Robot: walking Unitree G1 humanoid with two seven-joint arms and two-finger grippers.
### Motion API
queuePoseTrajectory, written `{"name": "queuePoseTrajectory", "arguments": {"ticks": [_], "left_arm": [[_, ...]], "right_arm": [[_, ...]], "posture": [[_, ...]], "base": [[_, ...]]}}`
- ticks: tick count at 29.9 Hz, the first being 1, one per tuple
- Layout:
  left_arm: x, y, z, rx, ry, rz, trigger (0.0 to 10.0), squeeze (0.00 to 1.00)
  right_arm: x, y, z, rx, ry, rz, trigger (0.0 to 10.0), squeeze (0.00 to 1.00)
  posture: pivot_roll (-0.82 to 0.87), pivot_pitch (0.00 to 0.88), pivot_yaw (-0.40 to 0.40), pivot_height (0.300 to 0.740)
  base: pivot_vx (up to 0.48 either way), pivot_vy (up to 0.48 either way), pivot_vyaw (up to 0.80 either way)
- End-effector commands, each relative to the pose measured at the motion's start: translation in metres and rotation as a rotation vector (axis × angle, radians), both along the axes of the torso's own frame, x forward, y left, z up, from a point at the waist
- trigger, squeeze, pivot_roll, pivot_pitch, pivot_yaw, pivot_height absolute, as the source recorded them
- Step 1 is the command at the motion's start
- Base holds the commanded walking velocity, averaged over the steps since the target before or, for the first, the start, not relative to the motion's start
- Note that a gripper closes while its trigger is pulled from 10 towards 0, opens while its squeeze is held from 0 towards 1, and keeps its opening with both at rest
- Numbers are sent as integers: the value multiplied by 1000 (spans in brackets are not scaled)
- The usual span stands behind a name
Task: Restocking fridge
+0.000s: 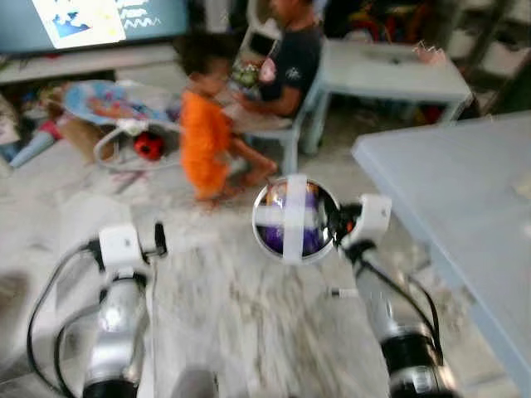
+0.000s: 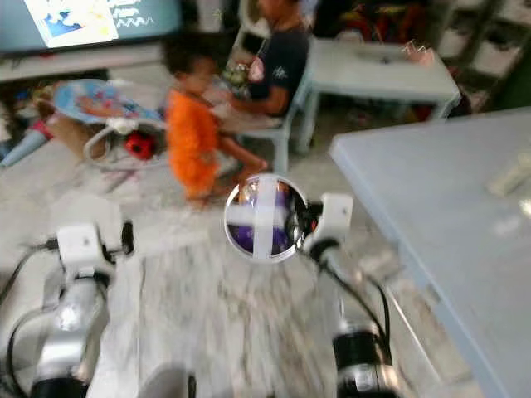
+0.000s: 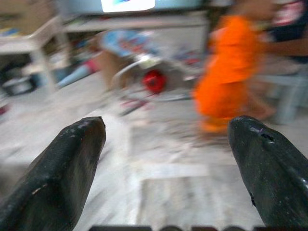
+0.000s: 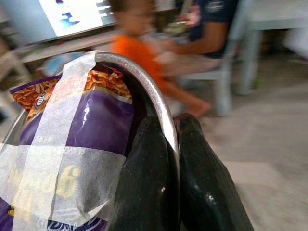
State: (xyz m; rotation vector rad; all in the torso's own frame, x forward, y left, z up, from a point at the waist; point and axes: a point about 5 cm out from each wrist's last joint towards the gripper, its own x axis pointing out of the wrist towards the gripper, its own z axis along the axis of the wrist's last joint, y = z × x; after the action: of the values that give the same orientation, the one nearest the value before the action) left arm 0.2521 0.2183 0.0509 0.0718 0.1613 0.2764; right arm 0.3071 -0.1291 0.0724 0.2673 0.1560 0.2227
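I've got the right gripper (image 4: 173,139) clamped on the metal bowl (image 1: 295,219): the two black fingers (image 4: 144,192) are pinched together on the rim, one inside the bowl and one outside, the steel edge running up between them. The bowl is tipped on its side, its open face toward the head camera, held out ahead of the right arm and above the marble floor (image 1: 249,315). Inside it sits a purple snack packet (image 4: 91,125) with an orange printed top, strapped in by two strips of white tape (image 4: 57,144) crossing over the mouth. The packet lies just beside the inner finger, touching or nearly so; can't tell which.

The left gripper (image 3: 166,144) is spread wide, nothing between its fingers (image 3: 62,168), only floor beyond them. From the head I see it held out level with the right one, well apart from the bowl.

All frames are blurred. Ahead of both grippers a child in orange (image 1: 203,137) stands beside a seated person in a dark shirt (image 1: 290,62) on a pale chair. A baby bouncer (image 1: 116,112) sits beyond the left jaws, a lit screen (image 1: 91,18) behind it. A light blue table (image 1: 465,191) runs along the outer side of the right arm, a second one (image 1: 390,70) farther off.
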Motion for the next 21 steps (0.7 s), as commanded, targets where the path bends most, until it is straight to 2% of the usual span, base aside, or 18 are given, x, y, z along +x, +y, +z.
{"name": "queuePoseTrajectory", "arguments": {"ticks": [1,2,10,16,21], "left_arm": [[2,-4,3,23,-16,8,10000,0],[3,-5,5,56,-18,-11,10000,0],[0,-6,6,115,-29,-137,10000,0],[-16,-3,-5,78,7,-92,10000,0],[-19,-8,-9,57,17,-68,10000,0]], "right_arm": [[5,1,10,-8,-47,9,10000,0],[5,1,10,-10,-48,9,10000,0],[3,-5,8,-21,-49,3,10000,0],[0,-7,5,-29,-44,2,10000,0],[0,-8,6,-32,-45,5,10000,0]], "posture": [[81,0,-80,740],[79,0,-79,740],[74,0,-80,740],[71,0,-80,740],[71,0,-84,740]], "base": [[0,0,800],[0,0,800],[0,0,800],[0,0,800],[0,231,800]]}}
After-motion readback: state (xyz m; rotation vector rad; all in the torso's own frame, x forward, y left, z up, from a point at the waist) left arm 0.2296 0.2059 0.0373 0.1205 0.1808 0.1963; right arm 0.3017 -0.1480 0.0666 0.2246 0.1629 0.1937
